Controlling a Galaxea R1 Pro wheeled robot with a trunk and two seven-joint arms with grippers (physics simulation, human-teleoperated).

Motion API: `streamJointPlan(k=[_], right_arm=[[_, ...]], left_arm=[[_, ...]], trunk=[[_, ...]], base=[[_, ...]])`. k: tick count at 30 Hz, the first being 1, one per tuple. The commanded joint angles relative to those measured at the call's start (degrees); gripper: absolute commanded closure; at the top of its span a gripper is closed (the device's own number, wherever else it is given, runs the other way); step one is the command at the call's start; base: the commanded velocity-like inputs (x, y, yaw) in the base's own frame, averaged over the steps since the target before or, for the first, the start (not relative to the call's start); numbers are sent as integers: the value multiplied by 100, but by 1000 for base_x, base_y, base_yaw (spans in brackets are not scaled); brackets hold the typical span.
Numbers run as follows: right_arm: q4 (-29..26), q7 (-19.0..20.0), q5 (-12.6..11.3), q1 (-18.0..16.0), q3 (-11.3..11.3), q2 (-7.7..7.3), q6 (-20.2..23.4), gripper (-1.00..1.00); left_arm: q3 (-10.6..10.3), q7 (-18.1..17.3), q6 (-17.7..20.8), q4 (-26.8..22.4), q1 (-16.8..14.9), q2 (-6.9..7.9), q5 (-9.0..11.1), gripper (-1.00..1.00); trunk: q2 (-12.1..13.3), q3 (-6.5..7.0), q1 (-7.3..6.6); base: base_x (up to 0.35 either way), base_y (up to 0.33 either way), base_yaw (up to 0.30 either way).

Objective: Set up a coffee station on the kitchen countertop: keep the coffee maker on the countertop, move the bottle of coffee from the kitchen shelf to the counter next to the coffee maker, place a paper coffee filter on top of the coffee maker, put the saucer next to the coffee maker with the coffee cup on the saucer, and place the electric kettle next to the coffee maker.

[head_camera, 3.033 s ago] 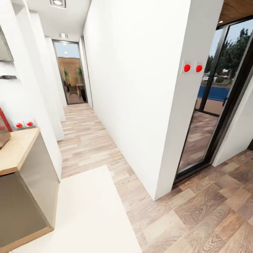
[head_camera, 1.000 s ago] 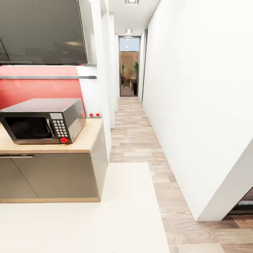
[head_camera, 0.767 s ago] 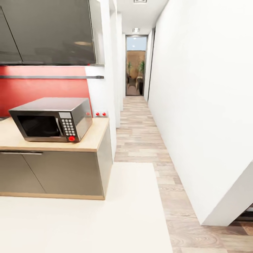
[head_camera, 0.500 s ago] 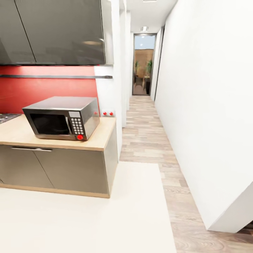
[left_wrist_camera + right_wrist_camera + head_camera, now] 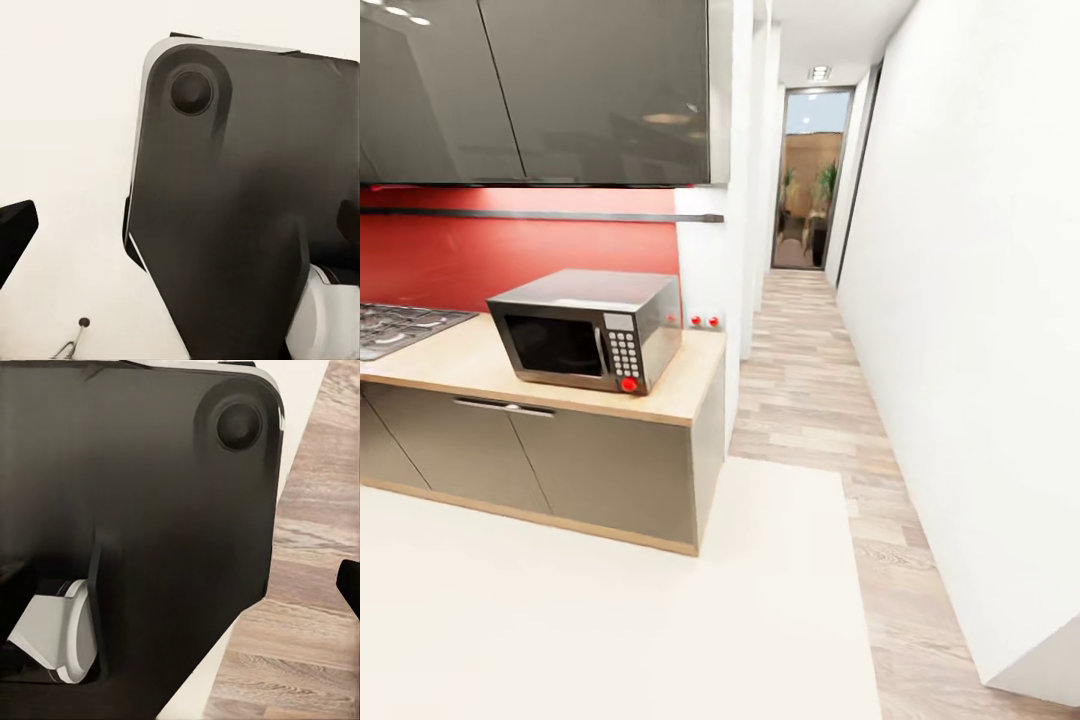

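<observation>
A light wood-grain kitchen countertop on grey cabinet fronts runs along the left of the head view. Above it a thin dark kitchen shelf crosses the red wall, and its visible stretch is bare. The coffee maker, bottle of coffee, paper coffee filter, saucer, coffee cup and electric kettle are out of view. In the left wrist view my left gripper is open, with a black fingertip at each side edge and a dark panel of my own body behind. My right gripper faces a similar dark panel, with one fingertip at the picture's edge.
A steel microwave stands near the counter's right end, and a gas hob lies further left. Dark glossy wall cabinets hang above. A cream rug covers the floor in front. A wood-floored hallway runs beside a white wall.
The head camera has swung left, so the whole picture has shifted right. More of the counter shows now, and more of the hob has come into view. Nothing on the counter has moved.
</observation>
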Motion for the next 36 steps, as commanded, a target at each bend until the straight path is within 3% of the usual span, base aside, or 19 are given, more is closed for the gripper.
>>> streamJointPlan(k=[1, 36], right_arm=[[4, -1, 1, -3, 1, 0, -19, -100], [4, 0, 0, -3, 1, 0, -19, -100]], left_arm=[[22, -2, -12, -3, 0, -1, 5, -100], [22, -2, -6, -3, 0, -6, 5, -100]], trunk=[[38, 8, -22], [1441, 453, -791]], base=[[0, 0, 240], [0, 0, 240]])
